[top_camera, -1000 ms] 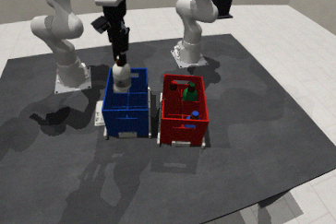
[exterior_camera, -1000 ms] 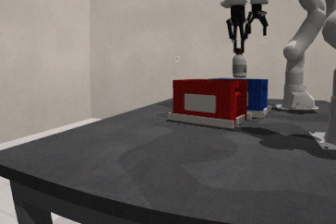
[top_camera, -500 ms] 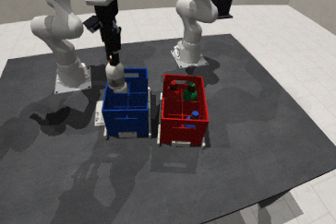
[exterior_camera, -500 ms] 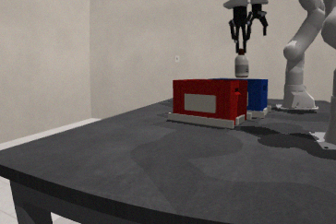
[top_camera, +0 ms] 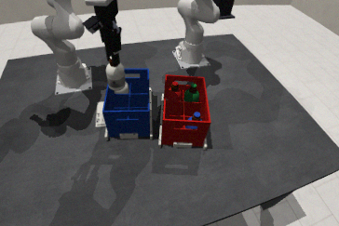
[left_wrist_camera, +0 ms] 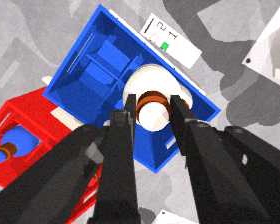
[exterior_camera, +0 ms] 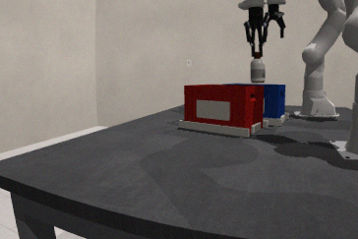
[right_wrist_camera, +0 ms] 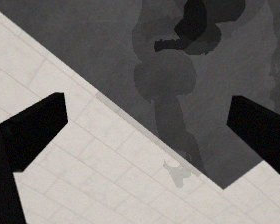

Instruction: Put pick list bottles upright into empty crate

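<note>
My left gripper is shut on the brown neck of a white-labelled bottle, upright above the blue crate. A second white bottle stands in that crate, mostly hidden behind the held one. The pick list reads white 2, green 1. The red crate holds a red bottle, a green bottle and a blue bottle. My right gripper is open and empty.
The two crates stand side by side with a narrow gap, pale strips along their bases. The pick list lies against the blue crate's outer side. The right gripper is over the table's corner, away from the crates.
</note>
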### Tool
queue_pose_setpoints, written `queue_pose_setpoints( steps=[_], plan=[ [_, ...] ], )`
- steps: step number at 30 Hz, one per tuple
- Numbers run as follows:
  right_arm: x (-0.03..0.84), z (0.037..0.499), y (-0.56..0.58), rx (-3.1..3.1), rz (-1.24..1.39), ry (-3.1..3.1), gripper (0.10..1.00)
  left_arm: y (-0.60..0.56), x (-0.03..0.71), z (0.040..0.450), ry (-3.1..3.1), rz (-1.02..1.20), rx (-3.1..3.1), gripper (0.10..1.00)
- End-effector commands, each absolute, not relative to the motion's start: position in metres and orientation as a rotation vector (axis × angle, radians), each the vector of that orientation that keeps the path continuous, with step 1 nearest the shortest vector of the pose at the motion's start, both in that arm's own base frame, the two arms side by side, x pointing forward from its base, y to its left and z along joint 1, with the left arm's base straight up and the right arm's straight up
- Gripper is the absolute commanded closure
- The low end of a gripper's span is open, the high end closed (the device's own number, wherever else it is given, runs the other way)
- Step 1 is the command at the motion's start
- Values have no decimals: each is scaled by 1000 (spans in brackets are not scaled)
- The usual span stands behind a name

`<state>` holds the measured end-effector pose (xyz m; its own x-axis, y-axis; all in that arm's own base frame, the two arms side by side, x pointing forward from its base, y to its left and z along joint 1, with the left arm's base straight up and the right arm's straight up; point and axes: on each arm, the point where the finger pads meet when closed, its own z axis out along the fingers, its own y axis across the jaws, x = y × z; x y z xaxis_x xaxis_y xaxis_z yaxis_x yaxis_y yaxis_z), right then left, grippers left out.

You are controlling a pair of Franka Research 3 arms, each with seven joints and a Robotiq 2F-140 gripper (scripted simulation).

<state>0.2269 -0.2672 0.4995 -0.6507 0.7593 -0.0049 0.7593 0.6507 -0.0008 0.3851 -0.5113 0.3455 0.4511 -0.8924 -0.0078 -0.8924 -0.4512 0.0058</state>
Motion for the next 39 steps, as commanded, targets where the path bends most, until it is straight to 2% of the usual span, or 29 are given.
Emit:
queue_pose_setpoints(
  steps=[1, 39],
  plan=[
    [226, 499, -266, 1318, -2, 2851, 98, -511, 389, 350, -1634, 0, 2683, 999],
    [226, 499, -266, 1318, -2, 2851, 98, -510, 392, 350, -1634, 0, 2683, 999]
  ],
)
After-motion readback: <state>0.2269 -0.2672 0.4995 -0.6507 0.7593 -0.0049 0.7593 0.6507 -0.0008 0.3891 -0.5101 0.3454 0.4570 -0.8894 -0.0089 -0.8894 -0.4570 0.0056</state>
